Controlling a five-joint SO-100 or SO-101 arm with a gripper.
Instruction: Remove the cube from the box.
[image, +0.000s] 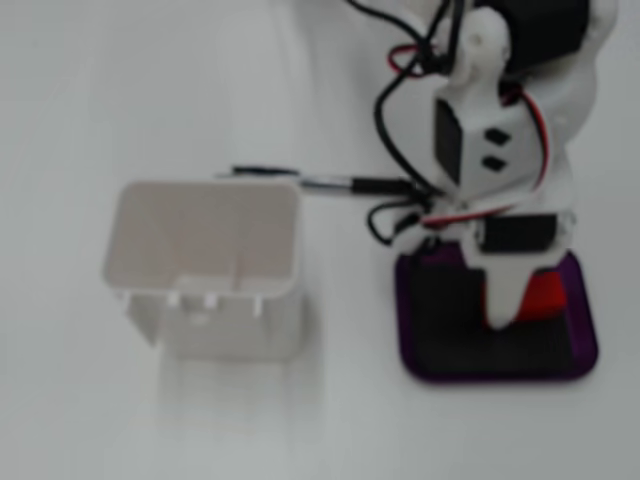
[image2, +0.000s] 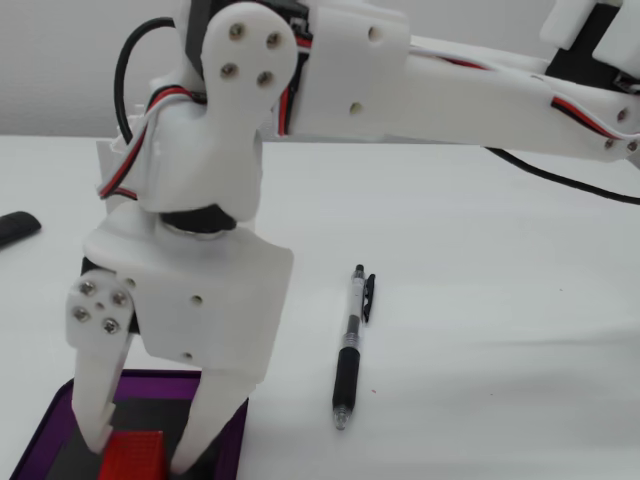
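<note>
The arm hides most of the cube (image: 545, 297) in a fixed view, and the frame edge cuts off the box (image2: 150, 381) in another. The jaws (image2: 140, 455) stand spread inside the box, straddling the cube on its black floor.

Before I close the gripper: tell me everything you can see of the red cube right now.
The cube is a small red block with a finely ridged top, lying flat on the black floor of the purple-rimmed box. The white gripper straddles it, one finger on each side, jaws apart; contact cannot be confirmed. From above, the cube sits toward the box's right side, partly hidden behind a finger.
</note>
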